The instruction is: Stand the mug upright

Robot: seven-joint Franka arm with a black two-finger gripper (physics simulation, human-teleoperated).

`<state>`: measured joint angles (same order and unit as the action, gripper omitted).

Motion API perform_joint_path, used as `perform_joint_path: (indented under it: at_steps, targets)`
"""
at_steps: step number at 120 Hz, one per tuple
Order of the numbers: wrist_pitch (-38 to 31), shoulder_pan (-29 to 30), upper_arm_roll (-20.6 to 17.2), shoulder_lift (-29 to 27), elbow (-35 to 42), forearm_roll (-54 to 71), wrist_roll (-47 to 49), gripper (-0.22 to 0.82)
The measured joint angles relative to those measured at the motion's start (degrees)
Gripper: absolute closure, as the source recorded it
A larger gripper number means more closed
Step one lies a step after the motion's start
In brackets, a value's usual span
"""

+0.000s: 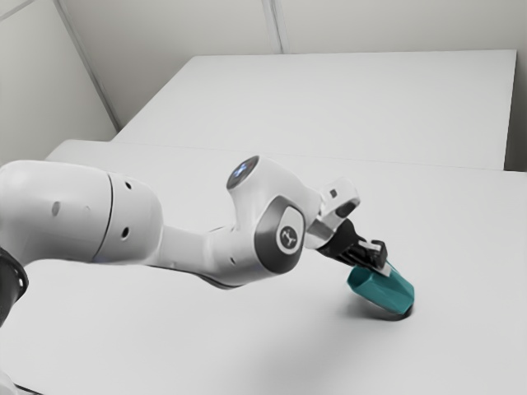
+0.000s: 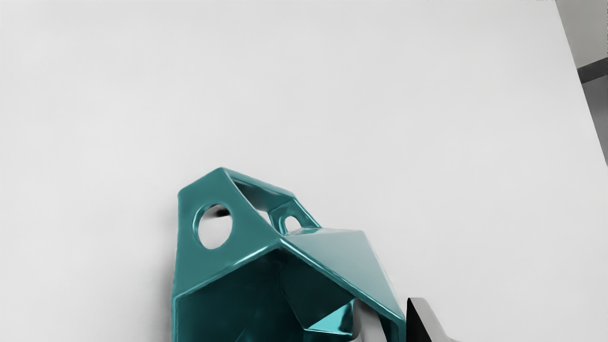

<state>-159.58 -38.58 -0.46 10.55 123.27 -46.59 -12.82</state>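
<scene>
Jaws (image 1: 384, 265) narrowly parted, 1 finger (image 2: 368, 325) inside, 1 outside, pinching tilted teal mug (image 1: 380, 291) by its wall

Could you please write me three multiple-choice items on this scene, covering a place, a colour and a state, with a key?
1. Where is the mug?
A. By the arm's base
B. At the gripper
C. At the table's far edge

2. What colour is the mug?
A. Teal
B. Red
C. Yellow

3. How is the mug posed?
A. Upright
B. Upside down
C. Tipped over

1: B, the gripper reaches down to it.
2: A, its faces are teal in both views.
3: C, its body slants in the exterior view.
</scene>
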Motion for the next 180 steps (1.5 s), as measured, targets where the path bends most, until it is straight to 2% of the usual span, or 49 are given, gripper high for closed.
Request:
perform_joint_path:
  at_steps: [28, 49, 65, 75, 85, 117, 135, 180]
  targets:
    - [0.7, -0.5, 0.0, 2.1, -2.5, 0.4, 0.1, 0.77]
    - [3.2, -0.4, 0.5, -0.3, -2.4, 0.7, 0.4, 0.78]
    - [8.8, 0.8, 4.8, -3.1, -2.1, 5.8, 0.6, 0.79]
    - [12.8, 2.0, 8.8, -4.1, -2.2, 12.4, 0.9, 0.79]
    - [15.8, 2.7, 12.4, -4.3, -2.4, 17.9, 1.1, 0.79]
    - [25.7, 2.2, 20.6, -4.3, -6.4, 32.8, 2.9, 0.79]
    - [30.9, 2.3, 25.3, -4.2, -7.2, 37.2, 4.0, 0.79]
    - [42.6, 2.2, 26.8, -5.7, -6.7, 44.8, 9.6, 0.79]
